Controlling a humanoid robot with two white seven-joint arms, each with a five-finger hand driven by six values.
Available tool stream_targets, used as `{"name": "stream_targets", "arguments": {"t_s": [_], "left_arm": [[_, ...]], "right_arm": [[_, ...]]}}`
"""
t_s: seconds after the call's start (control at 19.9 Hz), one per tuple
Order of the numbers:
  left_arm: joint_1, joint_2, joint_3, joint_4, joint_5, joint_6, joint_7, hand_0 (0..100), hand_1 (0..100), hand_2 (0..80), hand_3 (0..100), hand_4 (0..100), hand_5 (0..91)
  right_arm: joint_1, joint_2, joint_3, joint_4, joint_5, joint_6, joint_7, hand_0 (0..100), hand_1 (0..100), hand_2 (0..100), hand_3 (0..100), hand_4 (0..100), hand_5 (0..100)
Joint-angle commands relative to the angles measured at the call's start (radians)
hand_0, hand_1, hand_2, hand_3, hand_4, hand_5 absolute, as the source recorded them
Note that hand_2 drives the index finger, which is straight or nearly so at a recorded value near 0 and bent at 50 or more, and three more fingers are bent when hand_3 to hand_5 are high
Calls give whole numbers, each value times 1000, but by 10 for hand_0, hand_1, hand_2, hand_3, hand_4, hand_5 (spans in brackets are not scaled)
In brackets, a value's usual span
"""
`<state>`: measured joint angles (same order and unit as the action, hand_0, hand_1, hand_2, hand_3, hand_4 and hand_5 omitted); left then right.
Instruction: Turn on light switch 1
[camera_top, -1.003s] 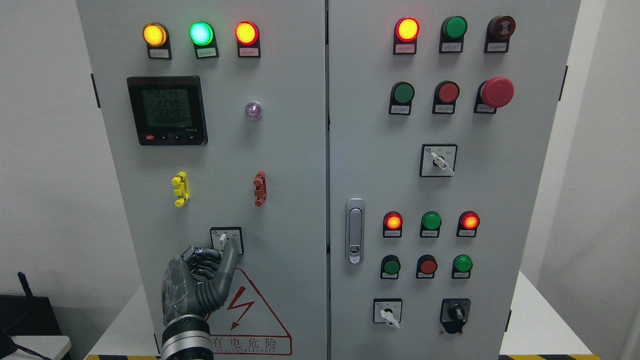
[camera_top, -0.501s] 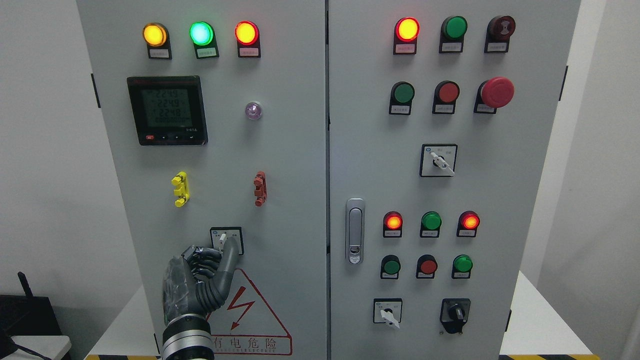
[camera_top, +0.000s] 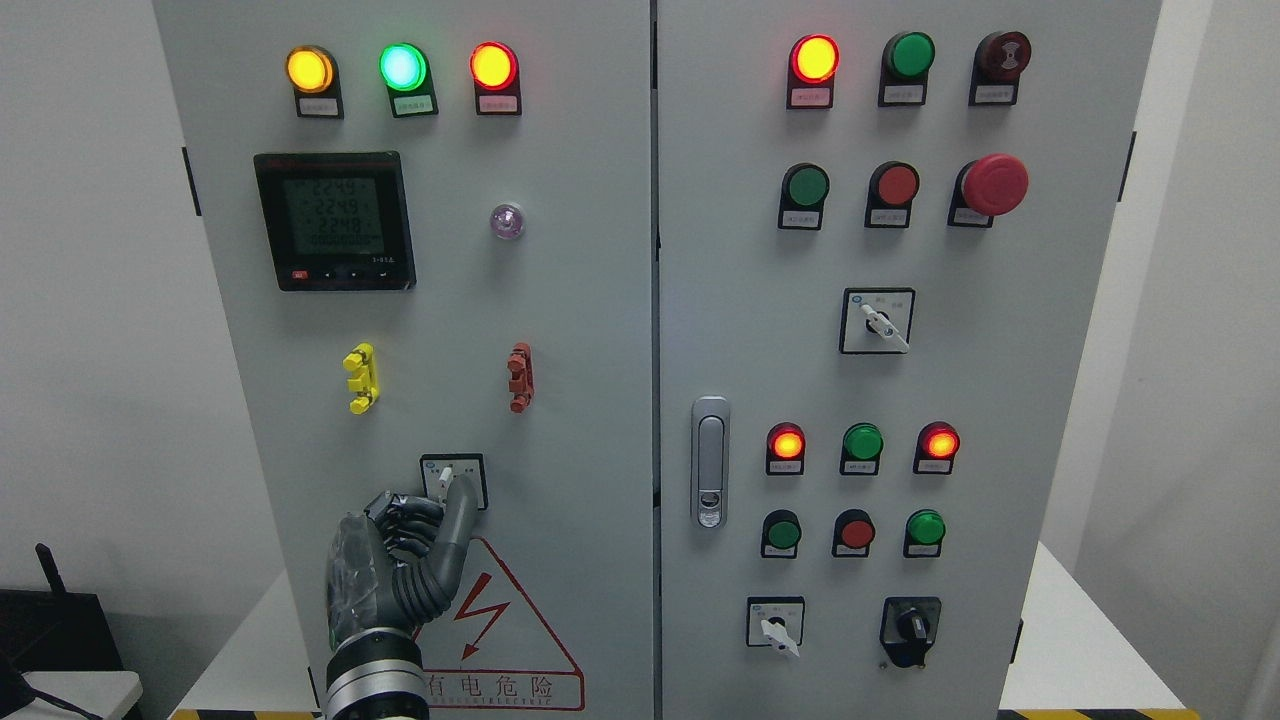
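Light switch 1 (camera_top: 452, 479), lower left-centre of frame on the left cabinet door (camera_top: 580, 330), is a small white lever in a black-framed plate. We see the left hand (camera_top: 405, 565) coming up from the bottom edge, one finger stretched up with its tip touching the lever, the other fingers (camera_top: 400, 515) curled in. Red warning triangle (camera_top: 500, 630) sits just below. Yellow clip (camera_top: 360, 378) and red clip (camera_top: 520, 377) sit above the switch, the meter display (camera_top: 333, 221) upper left.

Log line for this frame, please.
left hand: at selector switch, fingers curled, thumb on knob | right hand: not in view | cabinet doors closed
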<state>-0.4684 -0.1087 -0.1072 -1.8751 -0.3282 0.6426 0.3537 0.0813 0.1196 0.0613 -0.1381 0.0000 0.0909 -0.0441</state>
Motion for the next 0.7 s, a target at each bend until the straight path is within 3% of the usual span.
{"name": "stream_targets", "arguments": {"t_s": [0.0, 0.65], "left_arm": [[-7, 0, 0, 4, 0, 0, 1, 235, 411, 596, 777, 793, 760], [-9, 0, 0, 8, 0, 0, 1, 271, 384, 598, 780, 795, 768]], "right_arm": [[0, 0, 0, 0, -17, 0, 0, 120, 389, 0, 0, 0, 0], [0, 0, 0, 0, -17, 0, 0, 120, 389, 0, 0, 0, 0]]}}
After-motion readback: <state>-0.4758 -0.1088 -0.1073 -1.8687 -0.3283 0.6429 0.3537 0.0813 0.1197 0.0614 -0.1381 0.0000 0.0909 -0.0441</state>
